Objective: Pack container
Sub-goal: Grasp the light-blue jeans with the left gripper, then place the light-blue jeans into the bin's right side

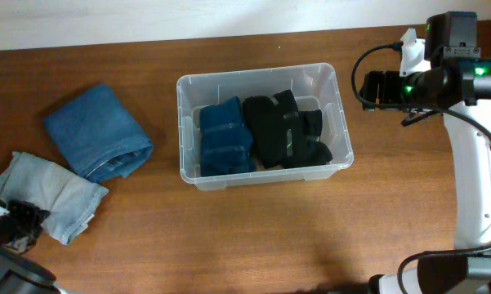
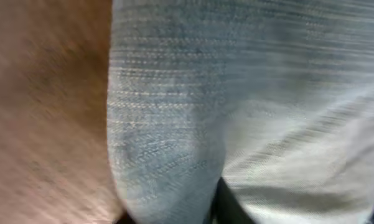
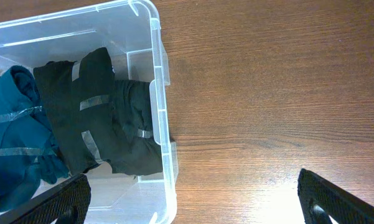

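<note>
The clear plastic container (image 1: 253, 72) stands mid-table. It holds a folded dark teal garment (image 1: 225, 137) on the left and a black garment (image 1: 282, 126) on the right. Both also show in the right wrist view, teal (image 3: 12, 130) and black (image 3: 93, 118), with the container's rim (image 3: 155, 62). My right gripper (image 1: 376, 88) is open and empty, above the table just right of the container; its fingers (image 3: 193, 194) hang clear of the container. My left gripper (image 1: 15, 224) is at the front left, shut on a fold of light blue jeans (image 1: 53, 196), which fill the blurred left wrist view (image 2: 174, 124).
Folded mid-blue jeans (image 1: 98, 131) lie left of the container, touching the light blue jeans. Bare wooden table (image 1: 253, 237) stretches in front of the container and to its right (image 3: 267, 93). The right arm's white base (image 1: 478, 188) stands at the right edge.
</note>
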### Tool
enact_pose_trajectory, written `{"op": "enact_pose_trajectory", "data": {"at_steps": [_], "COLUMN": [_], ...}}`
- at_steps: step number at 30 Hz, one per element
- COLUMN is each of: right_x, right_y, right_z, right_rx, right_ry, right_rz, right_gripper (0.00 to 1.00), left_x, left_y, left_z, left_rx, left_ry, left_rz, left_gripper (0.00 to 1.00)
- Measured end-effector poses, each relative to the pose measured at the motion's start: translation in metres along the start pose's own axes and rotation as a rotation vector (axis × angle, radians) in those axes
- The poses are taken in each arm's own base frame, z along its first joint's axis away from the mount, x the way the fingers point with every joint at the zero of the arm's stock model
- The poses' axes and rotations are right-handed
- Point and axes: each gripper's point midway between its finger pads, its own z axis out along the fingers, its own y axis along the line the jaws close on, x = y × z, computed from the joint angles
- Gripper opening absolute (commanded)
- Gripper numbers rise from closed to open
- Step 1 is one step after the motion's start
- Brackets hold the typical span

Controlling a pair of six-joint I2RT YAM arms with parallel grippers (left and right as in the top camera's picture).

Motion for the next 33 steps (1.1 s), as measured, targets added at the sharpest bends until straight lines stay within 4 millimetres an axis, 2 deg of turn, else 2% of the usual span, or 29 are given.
{"op": "enact_pose_trajectory", "data": {"at_steps": [2, 5, 8, 11, 15, 17, 19, 20, 21, 24, 25, 27, 29, 30, 31, 32, 33], "right_x": [0.000, 0.000, 0.000, 0.000, 0.000, 0.000, 0.000, -0.001, -0.001, 0.000, 0.000, 0.000, 0.000, 0.000, 0.001, 0.001, 0.000], "right_y": [0.000, 0.000, 0.000, 0.000, 0.001, 0.000, -0.004, -0.010, -0.014, -0.020, -0.020, -0.022, -0.024, -0.026, -0.028, -0.030, -0.031], "right_z": [0.000, 0.000, 0.000, 0.000, 0.000, 0.000, 0.000, -0.001, -0.002, -0.002, -0.002, -0.002, -0.003, -0.003, -0.003, -0.003, -0.003], "right_rx": [0.000, 0.000, -0.001, -0.002, -0.005, -0.003, 0.001, 0.009, 0.014, 0.021, 0.022, 0.034, 0.046, 0.055, 0.062, 0.069, 0.071], "right_ry": [0.000, 0.000, 0.000, 0.000, 0.000, 0.000, -0.002, -0.004, -0.005, -0.003, -0.003, -0.002, -0.003, -0.002, -0.002, -0.002, -0.003], "right_rz": [0.000, 0.000, 0.000, -0.001, 0.000, 0.001, 0.012, 0.027, 0.039, 0.054, 0.054, 0.055, 0.057, 0.060, 0.064, 0.067, 0.069], "right_gripper": [0.98, 0.98, 0.98, 0.98, 0.98, 0.98, 0.98, 0.98, 0.98, 0.98, 0.99, 0.98, 0.98, 0.98, 0.99, 0.99, 0.98], "left_x": [0.005, 0.024, 0.050, 0.065, 0.068, 0.072, 0.091, 0.109, 0.138, 0.210, 0.214, 0.286, 0.320, 0.348, 0.367, 0.399, 0.417], "left_y": [-0.006, -0.017, -0.034, -0.062, -0.114, -0.158, -0.203, -0.230, -0.265, -0.337, -0.340, -0.384, -0.399, -0.412, -0.417, -0.424, -0.425], "left_z": [0.000, -0.001, -0.017, -0.058, -0.139, -0.186, -0.216, -0.225, -0.233, -0.232, -0.232, -0.220, -0.208, -0.198, -0.187, -0.167, -0.151], "left_rx": [0.035, 0.098, 0.165, 0.228, 0.303, 0.370, 0.453, 0.510, 0.599, 0.742, 0.747, 0.834, 0.862, 0.889, 0.896, 0.900, 0.888], "left_ry": [0.021, 0.103, 0.178, 0.159, -0.010, -0.131, -0.195, -0.201, -0.186, -0.142, -0.138, -0.075, -0.030, -0.005, 0.024, 0.076, 0.113], "left_rz": [-0.002, -0.029, -0.056, -0.023, 0.137, 0.290, 0.430, 0.514, 0.620, 0.812, 0.820, 0.939, 0.985, 1.021, 1.044, 1.071, 1.080], "left_gripper": [0.01, 0.01, 0.00, 0.01, 0.01, 0.01, 0.01, 0.00, 0.01, 0.01, 0.01, 0.00, 0.00, 0.00, 0.00, 0.01, 0.01]}}
